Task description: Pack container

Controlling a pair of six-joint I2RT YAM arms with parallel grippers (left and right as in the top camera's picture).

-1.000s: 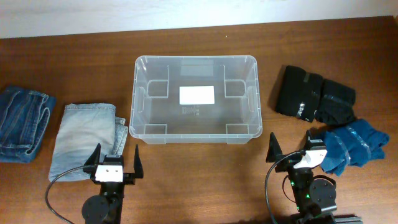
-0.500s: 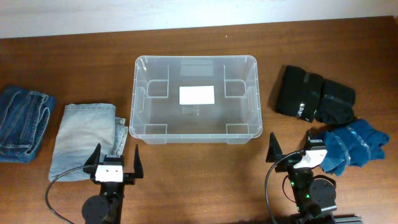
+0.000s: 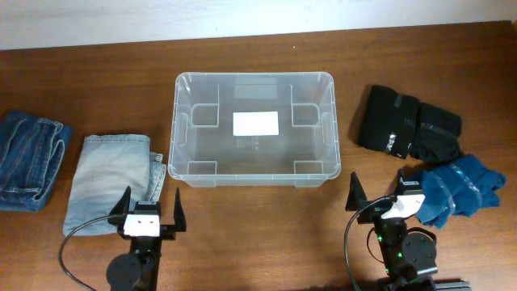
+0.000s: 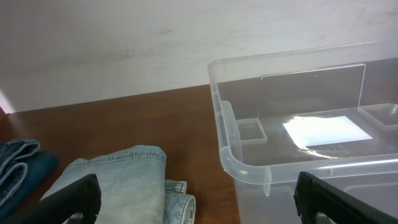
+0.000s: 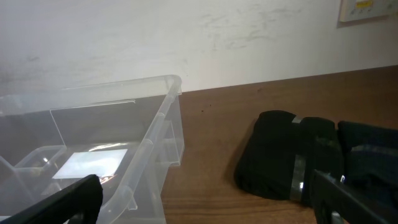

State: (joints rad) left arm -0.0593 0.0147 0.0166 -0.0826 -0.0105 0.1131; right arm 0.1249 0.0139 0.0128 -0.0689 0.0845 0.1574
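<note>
Nothing is shifting since the earlier frames: both arms are sitting parked at the near edge of the wooden table (image 3: 97, 81). The left gripper (image 3: 152, 196) is holding its fingers (image 4: 69, 199) wide apart over the near end of the folded light-blue jeans (image 3: 109, 182). The right gripper (image 3: 377, 185) is likewise holding its fingers (image 5: 53, 202) spread and gripping nothing. The container (image 3: 253, 75) is standing upright at the table's middle, between the two arms and farther back, with its white label (image 3: 256, 123) showing through the base. Darker blue jeans (image 3: 28, 158) are lying at the far left. A black folded garment (image 3: 408, 123) and a blue one (image 3: 456, 190) are lying to the right.
</note>
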